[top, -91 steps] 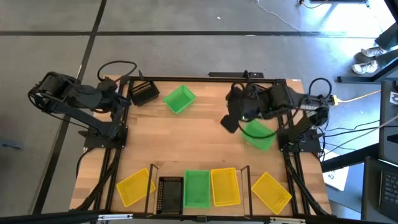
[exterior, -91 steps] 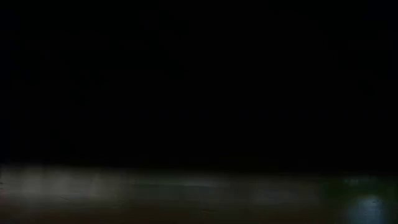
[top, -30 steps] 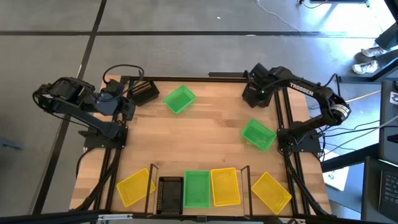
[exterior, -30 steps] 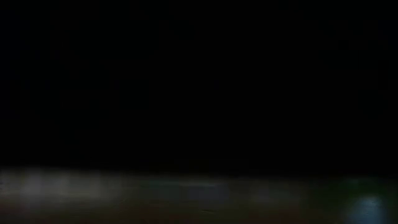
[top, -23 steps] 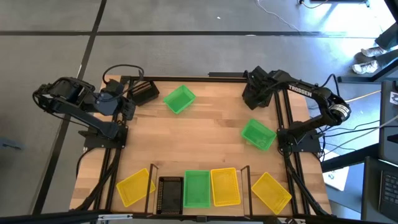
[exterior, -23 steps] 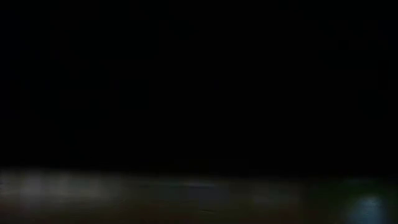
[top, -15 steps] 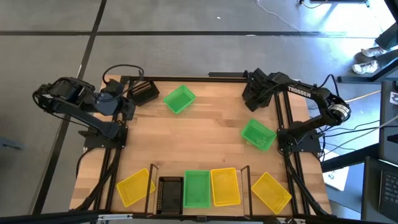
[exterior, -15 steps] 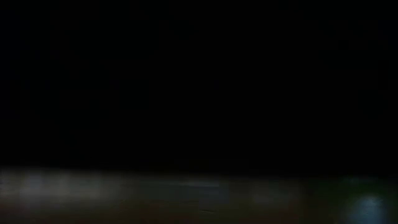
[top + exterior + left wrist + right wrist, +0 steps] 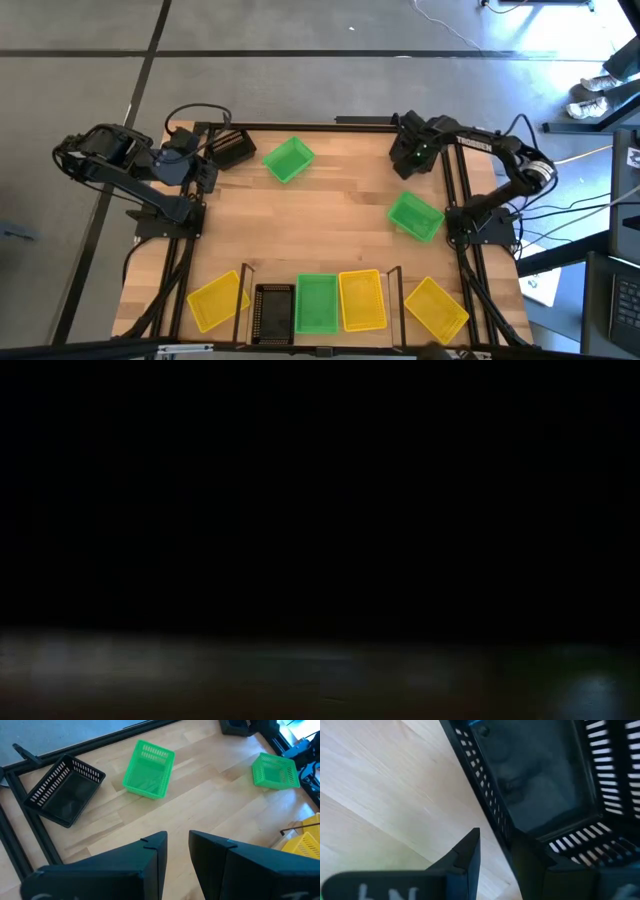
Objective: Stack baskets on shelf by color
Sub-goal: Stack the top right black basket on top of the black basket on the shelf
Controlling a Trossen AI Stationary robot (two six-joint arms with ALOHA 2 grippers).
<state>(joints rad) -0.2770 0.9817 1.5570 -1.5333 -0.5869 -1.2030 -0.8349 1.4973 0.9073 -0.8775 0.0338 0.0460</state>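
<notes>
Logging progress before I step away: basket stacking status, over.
Right pincer open, astride wall of black perforated plastic basket, rear right. Left pincer open, idle rear left. Two green perforated plastic baskets loose on table. Nothing blocking.

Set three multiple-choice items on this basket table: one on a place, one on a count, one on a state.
1. On the low light-wood shelf, the black perforated plastic basket stands: A at the left arm's end; B mid-shelf; C at the right arm's end.
2. Yellow perforated plastic baskets in the high view: A one; B two; C three.
3. The left hand is: A shut on a basket; B open, empty; C unseen.
Answers: A, it is outermost there; C, one shelved, one each side; B, its fingers stand apart.
</notes>
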